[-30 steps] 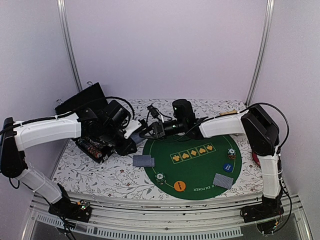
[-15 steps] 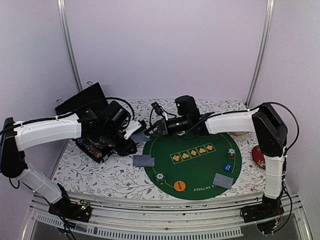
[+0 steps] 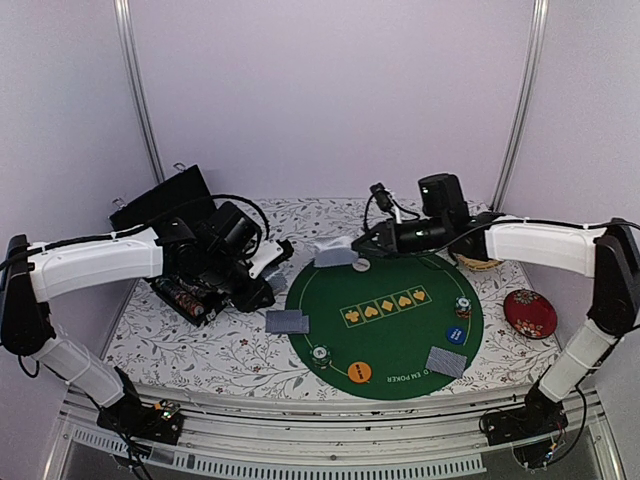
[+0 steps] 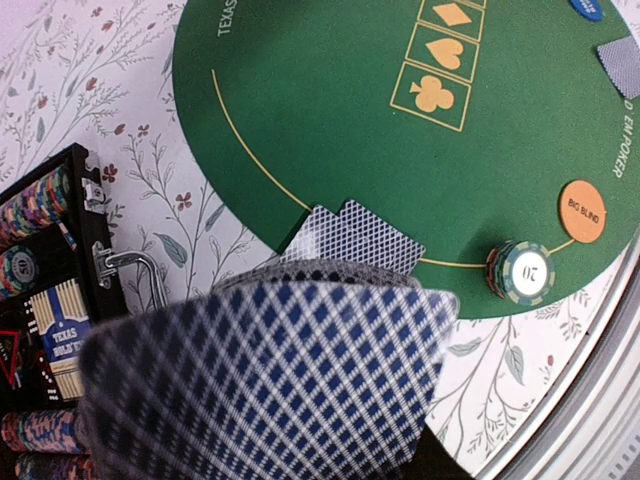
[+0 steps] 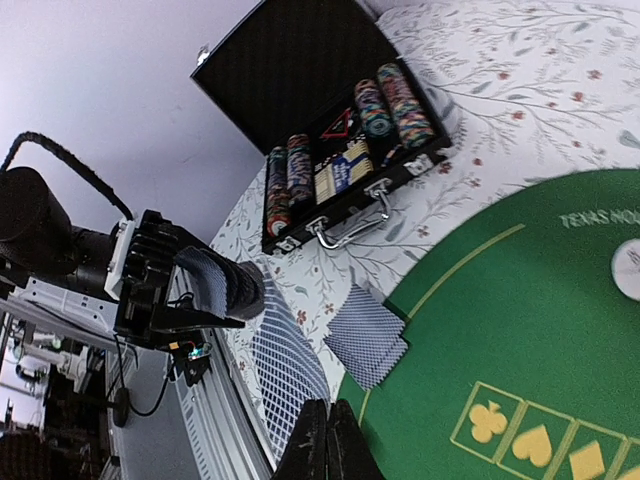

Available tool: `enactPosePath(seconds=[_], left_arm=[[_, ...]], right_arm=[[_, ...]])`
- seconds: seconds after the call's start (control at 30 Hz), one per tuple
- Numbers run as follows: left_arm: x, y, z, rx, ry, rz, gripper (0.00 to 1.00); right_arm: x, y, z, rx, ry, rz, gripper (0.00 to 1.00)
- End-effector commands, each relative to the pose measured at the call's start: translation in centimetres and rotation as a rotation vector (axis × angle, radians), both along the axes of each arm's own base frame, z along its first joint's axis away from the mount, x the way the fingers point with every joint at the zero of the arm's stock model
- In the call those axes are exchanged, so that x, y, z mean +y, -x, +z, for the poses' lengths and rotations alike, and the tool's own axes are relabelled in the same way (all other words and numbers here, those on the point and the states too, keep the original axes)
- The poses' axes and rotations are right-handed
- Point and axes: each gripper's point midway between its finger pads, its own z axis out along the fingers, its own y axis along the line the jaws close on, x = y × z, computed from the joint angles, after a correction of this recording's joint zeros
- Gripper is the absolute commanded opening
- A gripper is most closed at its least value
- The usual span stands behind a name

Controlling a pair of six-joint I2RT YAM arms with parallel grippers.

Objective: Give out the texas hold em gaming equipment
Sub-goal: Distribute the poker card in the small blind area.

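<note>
My left gripper (image 3: 258,275) sits beside the open chip case and is shut on a deck of grey-blue checkered cards (image 4: 270,370) that fills the left wrist view and hides its fingers. My right gripper (image 3: 357,246) is shut on one card (image 3: 335,257), held over the far edge of the green felt; the card also shows in the right wrist view (image 5: 285,350). A white disc (image 3: 361,265) lies just below it. Two cards lie at the left (image 3: 287,322) and one at the front right (image 3: 446,361). Chip stacks (image 3: 320,355) (image 3: 462,307), a blue disc (image 3: 455,335) and an orange disc (image 3: 360,372) lie on the felt.
The round green felt (image 3: 400,330) lies on a floral tablecloth. An open black case (image 3: 185,290) of chips stands at the left. A red cushion (image 3: 530,313) lies at the right edge, and a tan woven mat (image 3: 482,263) shows behind my right arm.
My right gripper has pulled away to the right from the left gripper, carrying one card with it. The left arm has stayed still.
</note>
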Motion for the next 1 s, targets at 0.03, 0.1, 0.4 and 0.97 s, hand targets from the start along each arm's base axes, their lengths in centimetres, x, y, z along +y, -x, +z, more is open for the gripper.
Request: enactPosePath(seconds=[0.03,0.1,0.4,0.97], left_arm=[[-0.4,-0.6,0.1,-0.025,0.01,0.003,0.39],[-0.5,-0.6,0.1,-0.021,0.013,0.002,0.39],[-0.8,-0.8,-0.3,-0.013,0.011,0.001,0.39],[-1.6,-1.2,-0.1,-0.015,0.018,-0.024,0.4]], right_arm=[[-9.4,1.7,-4.8,0.176,0.165,-0.206,0.02],[-12.9,3.4,-7.8,0.28,0.236,-0.273,0.02],[-21.7,9.7,-13.9,0.472,0.444,-0.481,0.02],[-23.2,14.3,-15.7,0.61,0.472,-0.516,0.02]])
